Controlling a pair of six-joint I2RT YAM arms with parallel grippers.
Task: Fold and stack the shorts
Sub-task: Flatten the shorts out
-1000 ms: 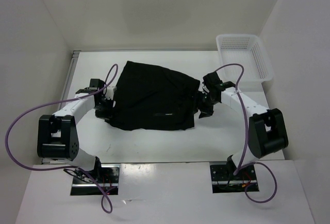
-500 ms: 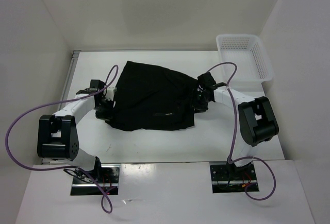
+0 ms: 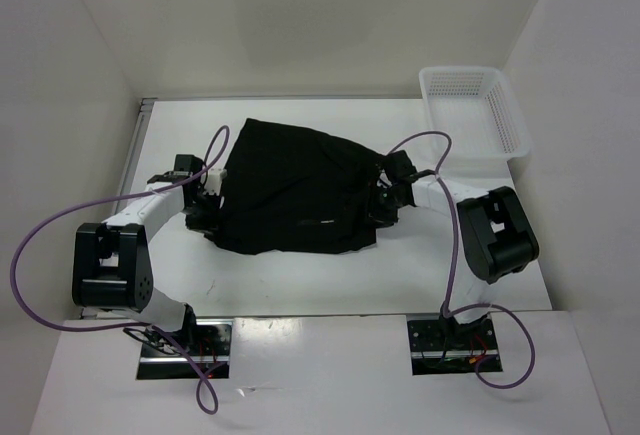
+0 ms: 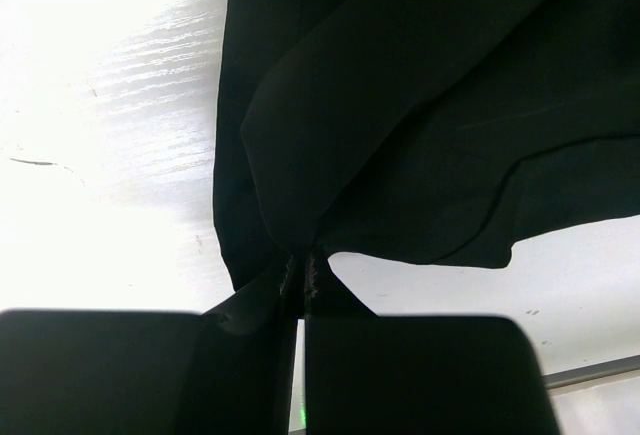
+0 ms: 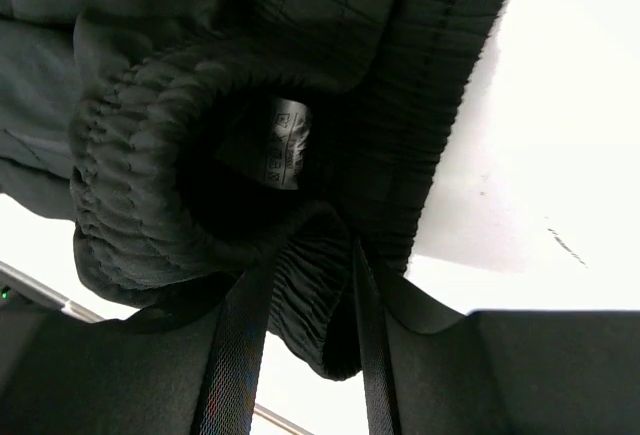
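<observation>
The black shorts (image 3: 295, 187) lie spread on the white table, a small white mark near their front edge. My left gripper (image 3: 205, 211) is at their left edge, shut on a pinch of the fabric (image 4: 300, 255); the shorts hang away from the jaws in the left wrist view (image 4: 420, 105). My right gripper (image 3: 383, 203) is at their right edge, its jaws part open around the gathered elastic waistband (image 5: 315, 290). A white care label (image 5: 283, 155) shows inside the waistband.
A white mesh basket (image 3: 474, 110) stands at the back right corner. White walls close in the table on the left, back and right. Purple cables loop from both arms.
My right arm has swung in to the left, and its gripper has gone from just off the shorts' right edge onto the waistband and is closing on it. The left arm has not moved.
</observation>
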